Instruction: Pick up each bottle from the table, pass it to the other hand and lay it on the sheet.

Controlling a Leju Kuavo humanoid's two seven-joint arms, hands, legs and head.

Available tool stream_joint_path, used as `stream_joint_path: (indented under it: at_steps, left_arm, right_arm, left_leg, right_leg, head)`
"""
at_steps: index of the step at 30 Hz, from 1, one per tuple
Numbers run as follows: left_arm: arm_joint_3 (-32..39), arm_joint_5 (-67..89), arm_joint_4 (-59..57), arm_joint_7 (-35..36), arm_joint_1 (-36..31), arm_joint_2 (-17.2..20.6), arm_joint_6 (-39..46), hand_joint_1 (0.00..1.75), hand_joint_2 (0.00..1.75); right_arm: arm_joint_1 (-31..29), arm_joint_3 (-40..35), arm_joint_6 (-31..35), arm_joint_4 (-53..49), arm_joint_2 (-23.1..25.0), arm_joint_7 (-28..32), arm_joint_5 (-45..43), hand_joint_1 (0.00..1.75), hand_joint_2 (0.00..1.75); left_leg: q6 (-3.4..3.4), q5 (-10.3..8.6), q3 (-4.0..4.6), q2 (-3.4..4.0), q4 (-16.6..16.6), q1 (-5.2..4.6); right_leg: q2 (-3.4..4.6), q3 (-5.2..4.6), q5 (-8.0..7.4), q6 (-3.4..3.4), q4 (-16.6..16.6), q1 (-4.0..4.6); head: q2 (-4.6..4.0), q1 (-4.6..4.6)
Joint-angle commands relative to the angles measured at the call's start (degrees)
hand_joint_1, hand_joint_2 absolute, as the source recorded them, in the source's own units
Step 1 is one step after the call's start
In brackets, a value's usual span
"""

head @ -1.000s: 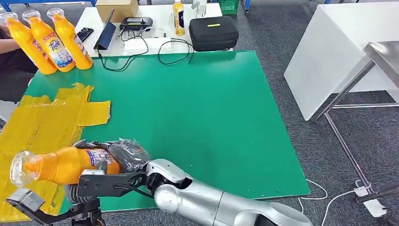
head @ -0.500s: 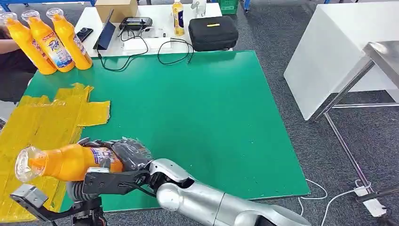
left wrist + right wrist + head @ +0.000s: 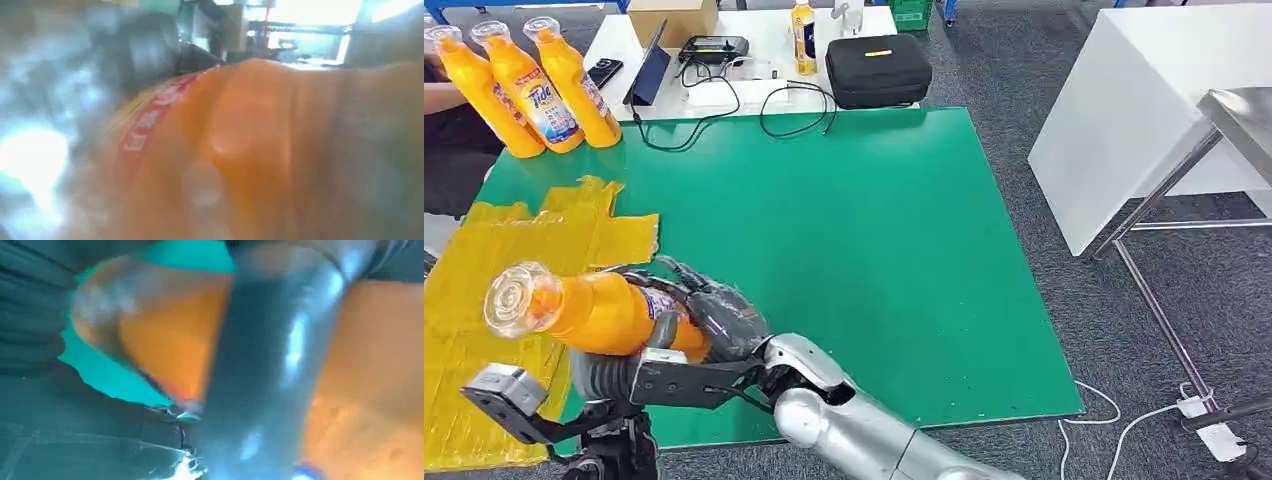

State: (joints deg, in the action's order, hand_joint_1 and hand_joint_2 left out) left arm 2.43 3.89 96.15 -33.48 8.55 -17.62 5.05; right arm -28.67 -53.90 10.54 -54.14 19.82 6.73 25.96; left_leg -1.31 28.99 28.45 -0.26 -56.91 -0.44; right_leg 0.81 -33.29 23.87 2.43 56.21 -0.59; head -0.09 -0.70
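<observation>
Your right hand (image 3: 714, 325) has its fingers wrapped around the base end of the orange Tide bottle (image 3: 604, 312), holding it roughly level above the table's near-left corner, clear cap (image 3: 516, 295) pointing out over the yellow sheet (image 3: 524, 250). Left hand (image 3: 604, 380) sits right under the bottle's belly; whether its fingers have closed on the bottle, I cannot tell — the left wrist view is just blurred orange plastic (image 3: 260, 150).

Handling: looks full, so expect real weight and a cap-heavy lever against a base grip. Body is smooth, rigid plastic and probably slick; the label band gives better friction. Hold it with the left hand mid-body on the label, not the tapered neck.

Three more Tide bottles (image 3: 519, 85) stand at the green table's (image 3: 874, 250) far-left corner, touching each other, well apart from the sheet.
</observation>
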Motion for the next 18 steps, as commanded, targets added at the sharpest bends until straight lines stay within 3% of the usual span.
stream_joint_path:
  at_steps: [1,18]
  left_arm:
    - [1.38,5.71,-1.66,-0.81,-4.35,1.96,3.49,1.75,1.75]
    - [4.71,16.82,-5.77,-1.76,-6.78,3.62,10.4,1.75,1.75]
  right_arm:
    - [3.93,8.5,-1.21,-6.46,-3.92,0.79,2.95,0.0,0.0]
    - [4.75,11.74,-3.62,-8.35,-4.64,1.17,5.04,0.0,0.0]
  left_leg:
    - [0.1,-0.05,-0.08,-0.29,0.07,0.07]
    - [0.1,-0.05,-0.15,-0.15,0.13,0.06]
  right_leg:
    - [-0.35,0.21,0.03,-0.06,-0.11,0.07]
    - [-0.19,0.23,-0.01,-0.08,-0.15,0.06]
  head:
    - [-0.02,0.02]
    - [-0.02,0.0]
